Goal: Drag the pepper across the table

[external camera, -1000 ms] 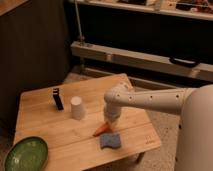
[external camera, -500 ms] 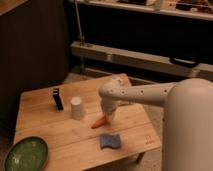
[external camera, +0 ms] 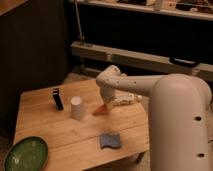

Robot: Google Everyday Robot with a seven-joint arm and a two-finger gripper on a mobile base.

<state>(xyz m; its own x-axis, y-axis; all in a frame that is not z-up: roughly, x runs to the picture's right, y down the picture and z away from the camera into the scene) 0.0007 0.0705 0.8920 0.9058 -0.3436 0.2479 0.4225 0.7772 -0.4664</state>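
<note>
We see the gripper [external camera: 105, 102] down at the pepper [external camera: 101, 110], a slim orange-red taper lying mid-table [external camera: 55, 131], just right of the white cup [external camera: 76, 107]; whether it grips, we cannot tell.

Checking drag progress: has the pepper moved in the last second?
Yes: the pepper, at the gripper, slid away from the blue sponge, toward the white cup.

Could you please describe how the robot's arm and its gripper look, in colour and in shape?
The arm is cream-white: thick, smooth, rounded segments with a bulbous joint and a few small dark dots on the shell. No loose cables show. The gripper, down at the pepper on the table, looks equally pale.
</note>
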